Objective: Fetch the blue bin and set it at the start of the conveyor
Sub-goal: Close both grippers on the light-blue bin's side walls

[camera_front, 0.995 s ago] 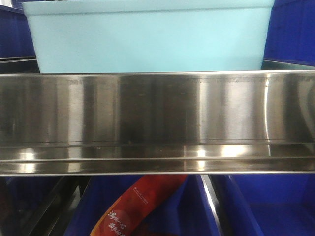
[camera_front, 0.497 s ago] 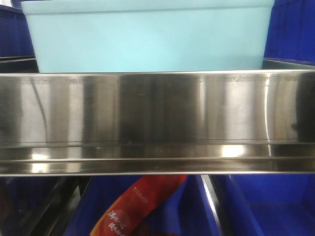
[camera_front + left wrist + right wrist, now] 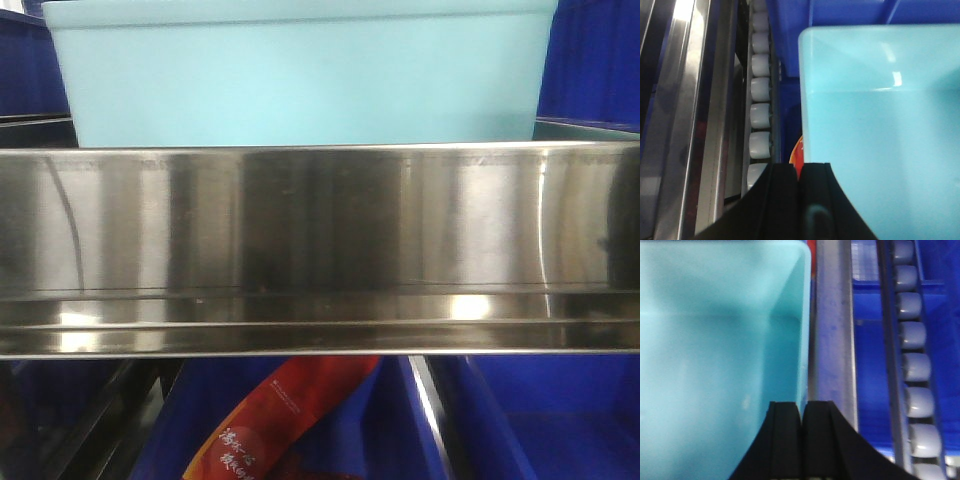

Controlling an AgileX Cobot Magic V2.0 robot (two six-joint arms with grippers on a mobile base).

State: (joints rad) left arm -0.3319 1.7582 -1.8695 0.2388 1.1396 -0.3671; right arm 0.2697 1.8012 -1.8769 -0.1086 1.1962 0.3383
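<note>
left jaws, right jaws: clenched on walls of bin [image 3: 880, 150] between them | grasp done at shelf rail [image 3: 320, 220] | carry, conveyor drop left

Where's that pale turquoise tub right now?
In the front view the blue bin fills the top, right behind the steel shelf rail, between dark blue crates. The left gripper and right gripper pinch its side walls.

A shiny stainless-steel shelf rail [image 3: 320, 240] fronts the level where the pale cyan rectangular plastic tub [image 3: 300, 80] seems to rest; its base is hidden. A row of white plastic rollers [image 3: 760, 115] runs outboard of the left pincer [image 3: 799, 167], another outboard of the right pincer [image 3: 801, 407]. Dark royal-blue plastic crates [image 3: 850, 12] lie ahead of the left pincer.
</note>
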